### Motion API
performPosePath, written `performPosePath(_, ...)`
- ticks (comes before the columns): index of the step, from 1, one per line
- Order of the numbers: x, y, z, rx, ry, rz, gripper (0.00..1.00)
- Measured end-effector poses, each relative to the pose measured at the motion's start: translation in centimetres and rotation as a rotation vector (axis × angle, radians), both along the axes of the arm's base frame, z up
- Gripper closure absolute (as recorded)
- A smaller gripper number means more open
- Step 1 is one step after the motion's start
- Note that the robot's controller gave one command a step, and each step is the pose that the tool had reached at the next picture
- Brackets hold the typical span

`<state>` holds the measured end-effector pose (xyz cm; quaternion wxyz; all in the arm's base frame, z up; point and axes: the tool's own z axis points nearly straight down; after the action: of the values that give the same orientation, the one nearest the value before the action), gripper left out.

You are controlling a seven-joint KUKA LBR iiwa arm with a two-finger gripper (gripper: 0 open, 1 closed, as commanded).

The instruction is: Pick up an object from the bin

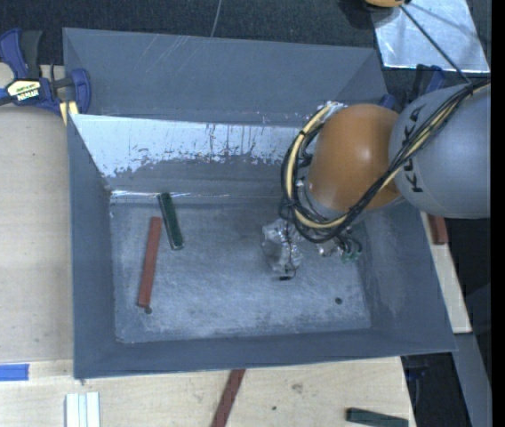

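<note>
My gripper (283, 254) hangs low over the bin floor, right of the middle, under the orange wrist cover. Nothing shows between its fingers. A dark green stick (171, 221) lies on the floor at the left, near the back wall, well away from the gripper. Beside it a longer reddish-brown stick (149, 263) lies almost lengthwise toward the front, slightly tilted, its upper end close to the green one.
A small dark speck (339, 302) sits on the floor right of and in front of the gripper. The arm and its cables cover the bin's back right corner.
</note>
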<state>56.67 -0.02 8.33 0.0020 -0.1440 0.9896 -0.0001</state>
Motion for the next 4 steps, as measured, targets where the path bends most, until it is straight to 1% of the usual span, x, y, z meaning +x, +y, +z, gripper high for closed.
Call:
performPosePath(1,0.0,0.0,0.0,0.000,0.000,-0.001,0.00)
performPosePath(2,0.0,0.0,0.0,0.000,0.000,-0.001,0.00)
performPosePath(3,-0.7,0.1,0.6,-0.001,0.004,0.128,0.00)
performPosePath(4,0.0,2.1,1.1,-0.001,-0.001,0.295,0.00)
